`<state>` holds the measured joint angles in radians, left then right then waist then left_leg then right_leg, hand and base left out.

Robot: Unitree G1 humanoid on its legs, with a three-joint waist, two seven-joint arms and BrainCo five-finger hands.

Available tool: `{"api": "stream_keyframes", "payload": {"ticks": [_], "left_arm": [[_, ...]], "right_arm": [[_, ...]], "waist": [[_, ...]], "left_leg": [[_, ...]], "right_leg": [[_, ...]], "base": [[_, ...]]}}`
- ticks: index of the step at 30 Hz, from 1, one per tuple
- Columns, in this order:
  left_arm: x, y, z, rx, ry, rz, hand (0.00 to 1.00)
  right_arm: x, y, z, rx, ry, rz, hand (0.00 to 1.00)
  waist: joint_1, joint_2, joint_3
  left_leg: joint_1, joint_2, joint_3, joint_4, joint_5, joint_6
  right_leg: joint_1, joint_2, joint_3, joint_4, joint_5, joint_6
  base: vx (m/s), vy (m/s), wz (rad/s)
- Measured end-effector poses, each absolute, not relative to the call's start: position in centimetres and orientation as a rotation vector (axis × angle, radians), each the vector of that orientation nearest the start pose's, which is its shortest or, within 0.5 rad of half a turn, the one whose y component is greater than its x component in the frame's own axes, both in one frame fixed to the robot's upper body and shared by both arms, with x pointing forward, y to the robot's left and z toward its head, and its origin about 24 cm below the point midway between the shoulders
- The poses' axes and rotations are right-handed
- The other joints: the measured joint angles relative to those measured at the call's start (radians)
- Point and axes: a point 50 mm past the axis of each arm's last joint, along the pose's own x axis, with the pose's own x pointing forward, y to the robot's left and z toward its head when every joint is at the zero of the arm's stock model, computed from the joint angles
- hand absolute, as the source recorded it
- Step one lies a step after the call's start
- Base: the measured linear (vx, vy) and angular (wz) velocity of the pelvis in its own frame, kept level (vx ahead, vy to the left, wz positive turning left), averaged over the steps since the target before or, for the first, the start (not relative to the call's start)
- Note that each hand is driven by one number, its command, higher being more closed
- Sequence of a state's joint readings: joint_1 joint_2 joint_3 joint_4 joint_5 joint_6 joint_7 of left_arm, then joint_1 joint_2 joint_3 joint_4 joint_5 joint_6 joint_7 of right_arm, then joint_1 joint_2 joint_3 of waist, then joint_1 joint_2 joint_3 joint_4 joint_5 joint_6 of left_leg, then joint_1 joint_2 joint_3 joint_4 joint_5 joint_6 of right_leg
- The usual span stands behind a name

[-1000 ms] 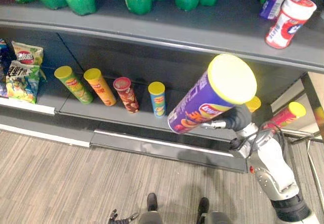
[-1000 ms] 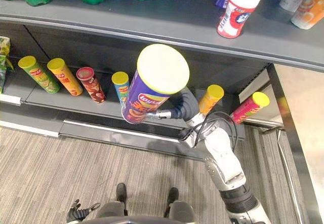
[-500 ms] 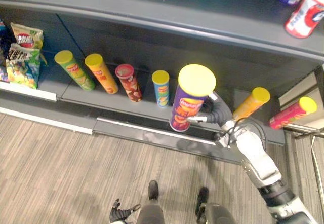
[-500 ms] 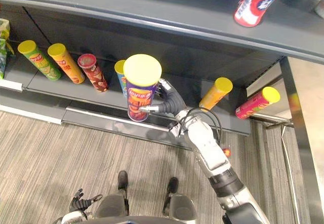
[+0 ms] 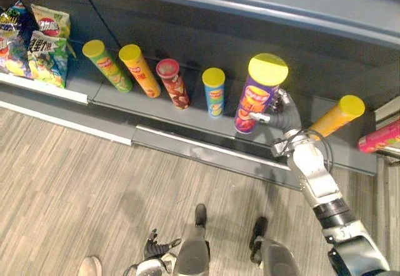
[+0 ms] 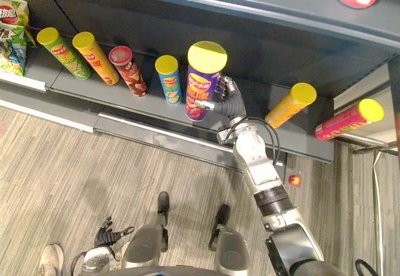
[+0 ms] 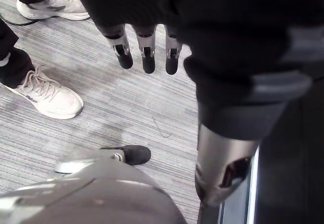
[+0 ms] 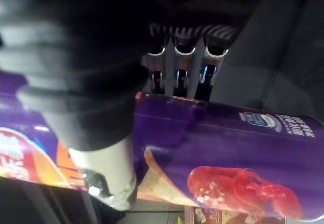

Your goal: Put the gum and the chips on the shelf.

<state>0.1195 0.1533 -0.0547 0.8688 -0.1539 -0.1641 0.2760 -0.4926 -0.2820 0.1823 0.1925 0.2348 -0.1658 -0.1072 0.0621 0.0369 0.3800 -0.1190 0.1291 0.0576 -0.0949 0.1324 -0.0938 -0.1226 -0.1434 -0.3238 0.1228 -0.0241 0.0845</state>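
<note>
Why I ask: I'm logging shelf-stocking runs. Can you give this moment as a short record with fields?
held item: purple chips can, yellow lid, upright
right hand: fingers curled round the purple chips can
can position: over the lower shelf, beside the blue can; whether its base touches cannot be told
other neighbour: orange can, upright, apart from the right hand
left hand: fingers relaxed, holding nothing, low over the floor
bystander: a person's shoe
</note>
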Motion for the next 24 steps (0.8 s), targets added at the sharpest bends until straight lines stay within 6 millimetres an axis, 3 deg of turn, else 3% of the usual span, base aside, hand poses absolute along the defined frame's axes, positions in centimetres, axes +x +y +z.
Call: {"api": "stream_keyframes", "payload": {"ticks": [8, 15, 24], "left_arm": [[13.8, 20.7, -12.7, 0.143, 0.763, 0.354, 0.00], [14.3, 20.3, -12.6, 0.144, 0.748, 0.334, 0.00], [15.4, 19.4, -12.2, 0.190, 0.713, 0.288, 0.00]], "right_arm": [[34.7, -16.1, 15.6, -0.023, -0.439, -0.109, 1.00], [35.6, -16.7, 16.9, 0.000, -0.472, -0.193, 1.00], [37.1, -18.9, 17.8, 0.011, -0.454, -0.339, 1.00]], "waist": [[0.020, 0.031, 0.038], [0.026, 0.053, 0.059], [0.036, 0.086, 0.088]], "left_leg": [[-0.027, -0.010, -0.011, 0.000, 0.018, 0.005], [-0.045, -0.021, -0.016, 0.000, 0.023, 0.010], [-0.091, -0.037, -0.017, 0.000, 0.042, 0.022]], "right_leg": [[-0.030, -0.015, -0.009, 0.024, -0.001, 0.000], [-0.060, -0.032, -0.011, 0.054, -0.005, 0.003], [-0.119, -0.053, -0.008, 0.082, -0.002, 0.006]], "base": [[-0.01, 0.011, 0.04], [-0.01, 0.009, 0.02], [0.00, 0.002, 0.01]]}}
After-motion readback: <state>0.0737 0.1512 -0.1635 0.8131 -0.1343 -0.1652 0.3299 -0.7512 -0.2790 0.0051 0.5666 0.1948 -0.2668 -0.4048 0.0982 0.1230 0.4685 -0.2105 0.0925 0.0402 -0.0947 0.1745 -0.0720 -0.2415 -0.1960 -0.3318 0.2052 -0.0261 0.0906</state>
